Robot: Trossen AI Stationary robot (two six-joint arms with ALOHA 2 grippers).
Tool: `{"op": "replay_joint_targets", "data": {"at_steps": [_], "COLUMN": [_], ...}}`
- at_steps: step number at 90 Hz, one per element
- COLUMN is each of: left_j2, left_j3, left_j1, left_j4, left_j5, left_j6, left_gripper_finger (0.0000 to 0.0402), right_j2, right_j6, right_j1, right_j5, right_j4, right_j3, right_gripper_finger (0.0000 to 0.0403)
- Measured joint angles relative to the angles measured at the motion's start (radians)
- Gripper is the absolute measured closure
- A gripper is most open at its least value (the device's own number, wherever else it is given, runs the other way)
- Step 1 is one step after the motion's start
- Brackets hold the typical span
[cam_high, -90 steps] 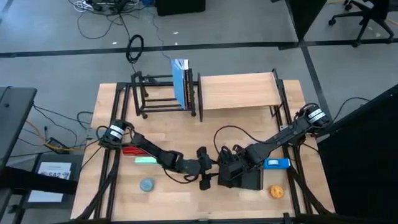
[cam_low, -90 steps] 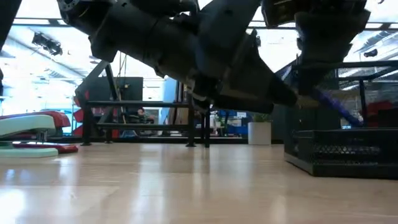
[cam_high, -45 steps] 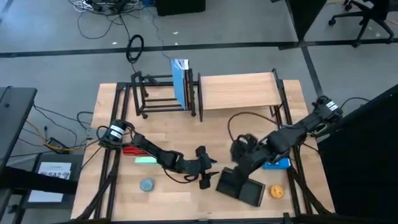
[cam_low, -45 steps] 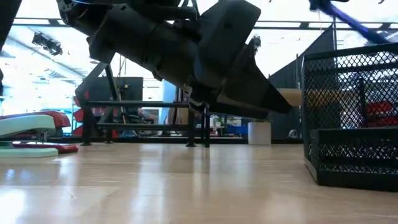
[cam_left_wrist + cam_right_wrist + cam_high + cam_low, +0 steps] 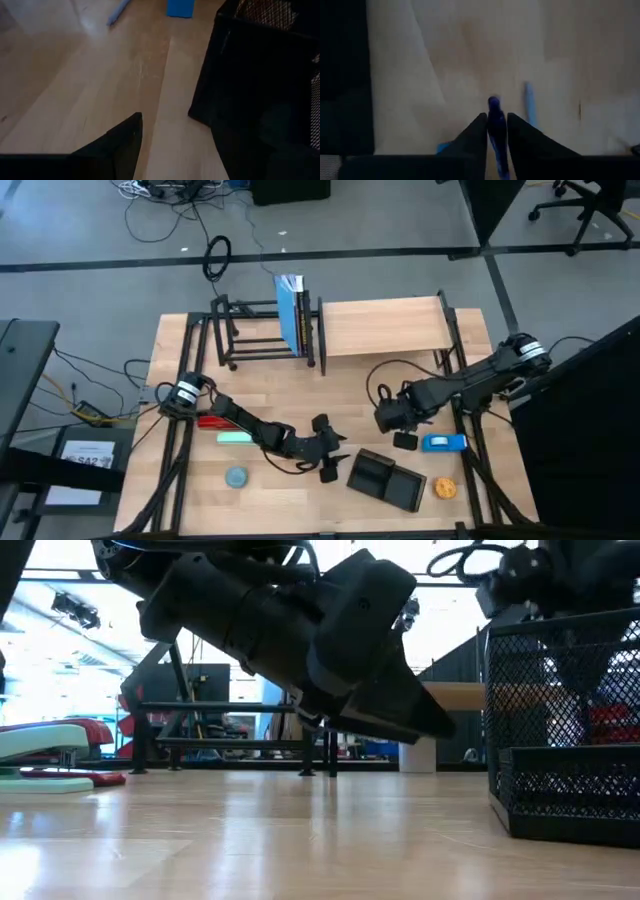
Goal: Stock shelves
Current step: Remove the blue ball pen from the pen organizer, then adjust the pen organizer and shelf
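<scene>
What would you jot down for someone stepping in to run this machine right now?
Right gripper: shut on a blue pen, raised above the table's right side.
Left gripper: low at front centre beside the black mesh organizer; idle.
Black tube rack holds upright blue books; wood-board shelf top is bare.
Left to do: stapler, blue box, round blue item, orange item lie loose.

You see a pale wood bench (image 5: 280, 385), a black mesh organizer (image 5: 387, 480) at lower centre, and a blue pen (image 5: 495, 132) between dark fingers (image 5: 475, 135).
</scene>
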Motion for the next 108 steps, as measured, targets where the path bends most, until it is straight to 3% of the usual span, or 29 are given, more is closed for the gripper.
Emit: {"op": "replay_joint_targets", "data": {"at_steps": [17, 30, 41, 52, 71, 81, 90, 100, 108], "left_j2": [0.000, 0.000, 0.000, 0.017, 0.127, 0.146, 0.124, 0.091, 0.062], "left_j3": [0.000, 0.000, 0.001, 0.031, 0.231, 0.345, 0.440, 0.531, 0.601], "left_j1": [-0.002, -0.016, -0.030, -0.032, -0.018, -0.020, -0.027, -0.045, -0.075], "left_j4": [-0.001, -0.001, -0.001, 0.000, -0.036, -0.249, -0.476, -0.722, -0.967], "left_j5": [-0.008, 0.030, 0.099, 0.095, 0.126, 0.125, 0.063, -0.073, -0.216], "left_j6": [-0.002, -0.037, -0.126, -0.161, -0.088, -0.044, -0.023, -0.027, -0.082], "left_gripper_finger": [0.0188, 0.0188, 0.0188, 0.0188, 0.0188, 0.0188, 0.0188, 0.0188, 0.0188], "right_j2": [-0.001, -0.036, -0.088, -0.125, -0.148, -0.164, -0.188, -0.231, -0.256], "right_j6": [0.039, 0.173, 0.324, 0.479, 0.573, 0.576, 0.578, 0.527, 0.356], "right_j1": [0.002, 0.077, 0.213, 0.341, 0.438, 0.431, 0.375, 0.221, 0.011], "right_j5": [-0.004, 0.090, 0.192, 0.320, 0.425, 0.429, 0.488, 0.572, 0.571], "right_j4": [-0.075, -0.098, -0.058, 0.003, 0.101, 0.112, 0.115, 0.105, 0.117], "right_j3": [0.029, 0.049, 0.049, 0.049, 0.049, 0.049, 0.049, 0.050, 0.050], "right_gripper_finger": [0.0265, 0.0236, 0.0233, 0.0240, 0.0253, 0.0259, 0.0266, 0.0278, 0.0292]}}
